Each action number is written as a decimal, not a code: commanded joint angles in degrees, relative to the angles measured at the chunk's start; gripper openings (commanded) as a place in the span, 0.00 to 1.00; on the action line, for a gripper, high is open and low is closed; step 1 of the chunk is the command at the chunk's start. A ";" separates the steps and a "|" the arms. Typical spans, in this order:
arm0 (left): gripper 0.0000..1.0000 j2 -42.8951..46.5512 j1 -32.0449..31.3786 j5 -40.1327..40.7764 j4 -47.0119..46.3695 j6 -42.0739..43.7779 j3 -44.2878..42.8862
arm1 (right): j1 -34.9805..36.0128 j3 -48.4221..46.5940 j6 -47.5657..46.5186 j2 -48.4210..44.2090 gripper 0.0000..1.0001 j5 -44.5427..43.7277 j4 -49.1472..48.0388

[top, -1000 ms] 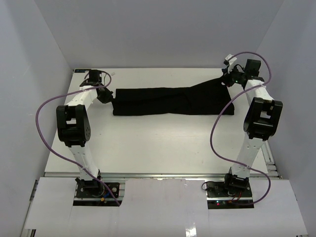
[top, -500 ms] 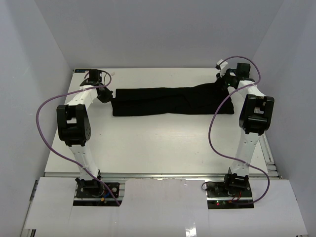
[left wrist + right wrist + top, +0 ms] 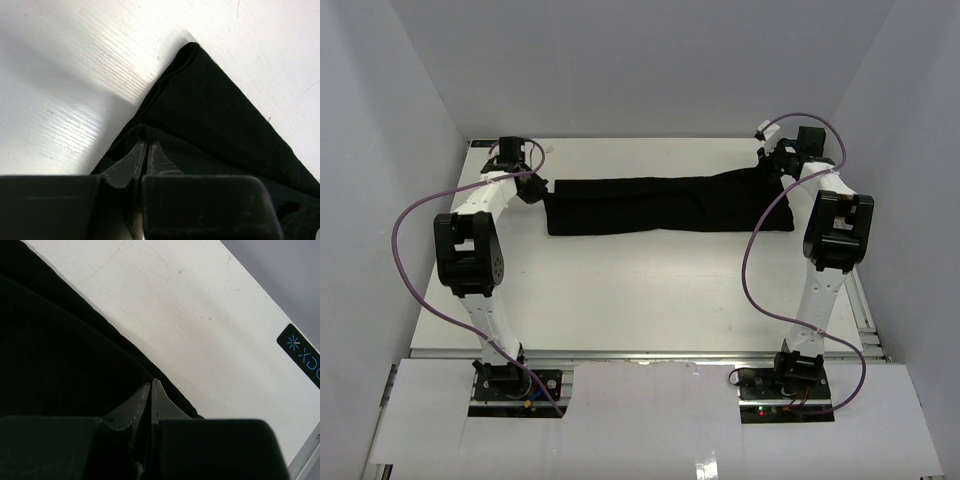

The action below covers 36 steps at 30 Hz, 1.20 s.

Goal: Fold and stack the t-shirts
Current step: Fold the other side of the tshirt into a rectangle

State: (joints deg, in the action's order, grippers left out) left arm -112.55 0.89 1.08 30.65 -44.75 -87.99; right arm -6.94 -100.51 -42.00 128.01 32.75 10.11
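Black t-shirt (image 3: 660, 203) folded long across the counter (image 3: 640, 290); left fingers (image 3: 131, 161) clamp its nine o'clock end, right fingers (image 3: 163, 406) its three o'clock end. Mid-fold; the next move likely needs both ends released.

txt: blue "XD" (cut off) + star sign | on: blk label (image 3: 302, 354) | loc: table (image 3: 210, 315) edge

The t-shirt (image 3: 660, 203) is plain black, with no print showing. The worktop (image 3: 640, 290) is white with faint wood-grain streaks. The left arm (image 3: 492, 195) and right arm (image 3: 825, 290) are white with black joint blocks, and each trails purple cables (image 3: 405, 250). The left tool (image 3: 146, 146) and right tool (image 3: 151, 384) are dark grey-black. A black label (image 3: 300, 352) carries light blue lettering. The walls (image 3: 650, 60) are pale grey.
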 commanded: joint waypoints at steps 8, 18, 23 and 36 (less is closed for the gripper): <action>0.08 -3.54 -2.12 -0.12 -2.09 1.42 -5.70 | -0.18 -1.27 -0.19 -0.04 0.06 -1.90 -2.11; 0.08 -5.75 -2.20 1.47 -2.00 1.95 -6.06 | -0.18 -0.48 0.95 -1.53 0.06 -2.17 -3.60; 0.08 -5.66 -2.20 3.57 -1.65 2.04 -5.71 | -0.18 0.14 1.57 -2.23 0.06 -2.60 -4.22; 0.08 -6.01 -2.20 4.01 -1.03 1.77 -6.94 | -0.44 2.60 3.33 -5.04 0.07 -2.52 -6.15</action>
State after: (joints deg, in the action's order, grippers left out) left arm -120.53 -1.32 3.75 29.56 -43.33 -93.30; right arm -7.01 -98.61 -39.33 127.11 30.98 6.94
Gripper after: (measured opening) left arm 0.124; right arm 0.067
